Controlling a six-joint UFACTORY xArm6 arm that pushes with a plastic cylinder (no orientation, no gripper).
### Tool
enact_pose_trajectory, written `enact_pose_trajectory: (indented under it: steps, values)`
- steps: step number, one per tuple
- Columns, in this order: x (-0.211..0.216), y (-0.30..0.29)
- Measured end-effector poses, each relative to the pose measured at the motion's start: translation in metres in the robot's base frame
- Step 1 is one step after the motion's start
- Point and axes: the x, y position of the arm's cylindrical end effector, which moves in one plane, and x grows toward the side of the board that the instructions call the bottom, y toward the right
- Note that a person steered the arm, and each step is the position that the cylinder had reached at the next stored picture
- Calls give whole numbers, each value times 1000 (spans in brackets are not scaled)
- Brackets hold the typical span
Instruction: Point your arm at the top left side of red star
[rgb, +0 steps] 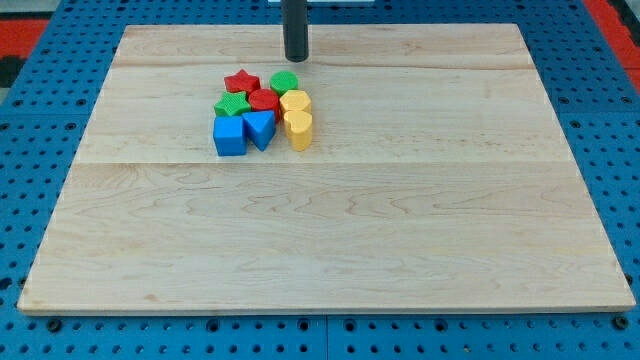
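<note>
My tip (296, 58) rests on the pale wooden table (330, 250) close to its top edge, a little left of that edge's middle. There is no pincer on this arm, only the straight dark rod, so nothing can open, close or grip.

The small red star-shaped block (241, 82) sits at the top left of a tight cluster in the table's upper left-centre. Just beside it on the view's right is a green rounded block (284, 82). Below these lie a green block (232, 104) whose shape I cannot make out, a red rounded block (264, 100) and a yellow block (295, 101). Lowest are a blue cube (229, 136), a blue triangular block (259, 129) and a second yellow block (298, 129).

My tip stands above and to the right of the red star, nearest the green rounded block but apart from it.

I judge the approach still in hand: the tip is on the wrong side of the star. The next move calls for travel toward the table's left edge, staying near the top edge so it passes clear above the green rounded block and the star, then easing down toward the star's upper left point without nudging it.
</note>
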Motion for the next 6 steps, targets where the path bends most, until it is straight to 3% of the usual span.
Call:
enact_pose_trajectory:
  steps: [1, 3, 6]
  values:
    - [9, -25]
    - [14, -145]
    - [79, -82]
